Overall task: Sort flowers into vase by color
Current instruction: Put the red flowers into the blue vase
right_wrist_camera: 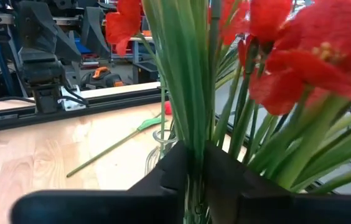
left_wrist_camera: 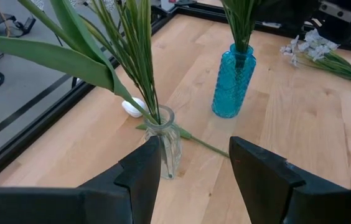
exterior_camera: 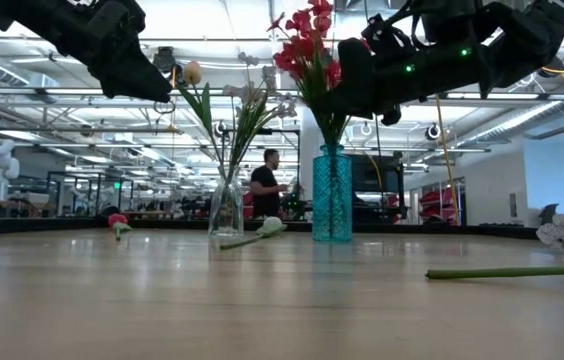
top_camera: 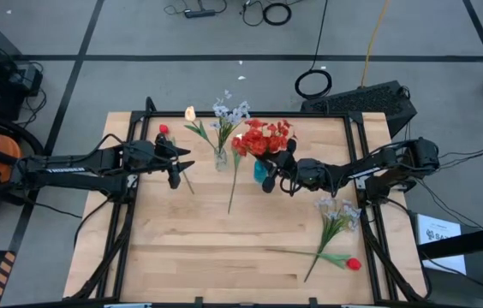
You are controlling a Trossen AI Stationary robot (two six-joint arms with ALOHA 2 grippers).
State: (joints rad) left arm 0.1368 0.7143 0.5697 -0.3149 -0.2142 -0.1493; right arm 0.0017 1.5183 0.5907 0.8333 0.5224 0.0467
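Note:
A blue vase [top_camera: 261, 174] holds red flowers [top_camera: 265, 137]. My right gripper [right_wrist_camera: 195, 180] reaches them from the table's right, closed about their green stems. To the left, a clear vase [top_camera: 221, 159] holds lavender-white sprays and a cream tulip [top_camera: 190, 113]. My left gripper [left_wrist_camera: 191, 180] hangs open, left of the clear vase and clear of it. A red bud [top_camera: 163, 129] lies at the far left. A cream tulip [left_wrist_camera: 132, 107] lies beside the clear vase. A lavender spray [top_camera: 337, 212] and a red bud [top_camera: 354, 264] lie at the front right. My right gripper has green stems of the red flowers [right_wrist_camera: 194, 158] between its two fingers, below the blossoms. The fingers lie level, coming from the table's right, across the upright stems. The flowers stand upright in the blue vase [exterior_camera: 331, 195]. The gap is narrow, and the fingers themselves partly hide the touch.
Black rails [top_camera: 357, 171] border the wooden table top, with bare wood [top_camera: 224, 257] toward the near edge. The two vases stand close together at the far middle. A person [exterior_camera: 264, 185] stands in the room far behind the table.

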